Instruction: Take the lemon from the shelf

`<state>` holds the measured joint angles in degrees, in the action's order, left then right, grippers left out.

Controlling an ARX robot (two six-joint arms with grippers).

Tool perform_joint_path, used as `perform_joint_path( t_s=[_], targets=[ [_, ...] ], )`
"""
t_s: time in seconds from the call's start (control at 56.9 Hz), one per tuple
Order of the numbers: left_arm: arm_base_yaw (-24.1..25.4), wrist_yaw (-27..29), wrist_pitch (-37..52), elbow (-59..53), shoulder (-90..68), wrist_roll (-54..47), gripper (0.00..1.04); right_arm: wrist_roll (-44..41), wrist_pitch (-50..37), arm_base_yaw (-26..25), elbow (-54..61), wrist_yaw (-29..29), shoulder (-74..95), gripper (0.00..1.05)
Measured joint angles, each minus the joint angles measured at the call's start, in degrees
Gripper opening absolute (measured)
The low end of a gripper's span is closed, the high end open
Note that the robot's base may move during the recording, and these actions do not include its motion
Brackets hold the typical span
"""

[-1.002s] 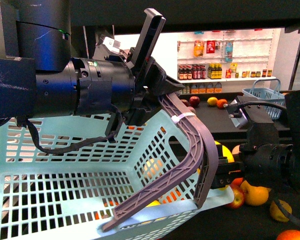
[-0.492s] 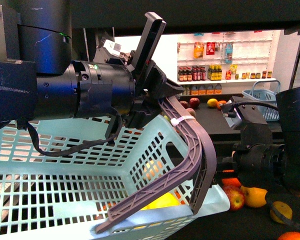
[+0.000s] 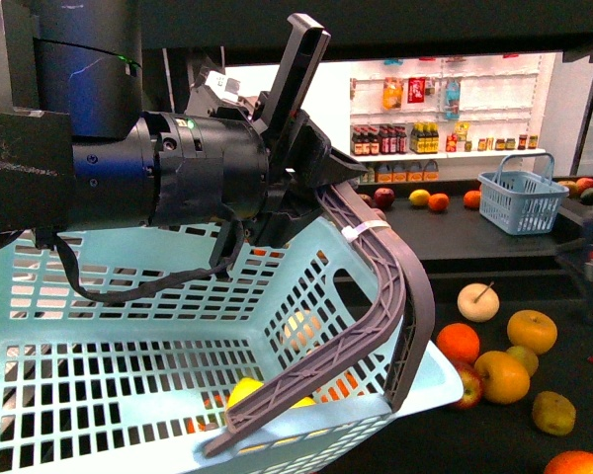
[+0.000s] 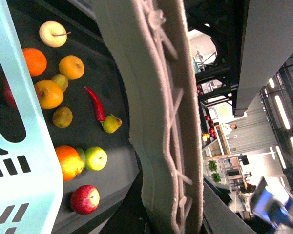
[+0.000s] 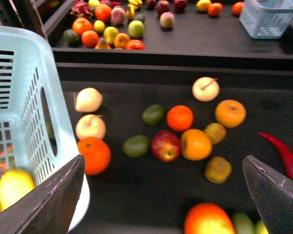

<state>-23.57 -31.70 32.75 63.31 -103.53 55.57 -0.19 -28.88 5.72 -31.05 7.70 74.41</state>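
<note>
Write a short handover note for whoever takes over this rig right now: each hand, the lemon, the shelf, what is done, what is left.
Left hand: shut on the basket handle, basket tilted in front of the robot.
Right hand: open, empty, over the shelf.
Lemon: lies inside the basket.
Done: lemon is off the shelf.
Left: probably nothing but to check it.

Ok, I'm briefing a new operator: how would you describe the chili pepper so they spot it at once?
On the shelf, take the lower tier beside the pale blue basket. Past the cluster of oranges lies the chili pepper: the only long, thin, curved red thing among round fruit.
</note>
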Motion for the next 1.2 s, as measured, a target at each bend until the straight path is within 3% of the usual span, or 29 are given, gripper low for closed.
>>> perform_joint_path(
  t_s=[0.193,0.281,0.422,0.563,0.615,0.721,0.826,1.196],
  targets=[
    [0.02,0.04,0.00,0.00,0.00,0.04,0.10,2.71,15.58,4.85,8.76,9.92,-26.82,0.97],
    [0.02,0.02,0.00,0.00,0.00,0.02,0.10,3.93,25.27,10.73,11.56,16.98,-41.16,0.97],
    [0.02,0.00,0.00,0.00,0.00,0.13,0.10,1.53,29.48,12.24,17.33,8.98,-59.21,0.76],
    [0.02,0.02,0.00,0.00,0.00,0.00,0.10,0.76,29.81,6.36,21.81,4.07,-65.92,0.54],
    [0.02,0.00,0.00,0.00,0.00,0.11,0.10,0.61,29.81,4.26,23.41,1.66,-66.95,0.40],
    [0.02,0.00,0.00,0.00,0.00,0.13,0.10,0.44,29.92,-3.19,24.65,-6.86,-68.72,0.21],
    [0.02,0.07,0.00,0.00,0.00,0.09,0.10,0.31,29.81,-5.29,25.68,-7.43,-69.55,0.02],
    [0.02,0.02,0.00,0.00,0.00,0.11,0.10,0.33,29.09,-5.51,29.44,-7.65,-72.96,0.03]
  ],
)
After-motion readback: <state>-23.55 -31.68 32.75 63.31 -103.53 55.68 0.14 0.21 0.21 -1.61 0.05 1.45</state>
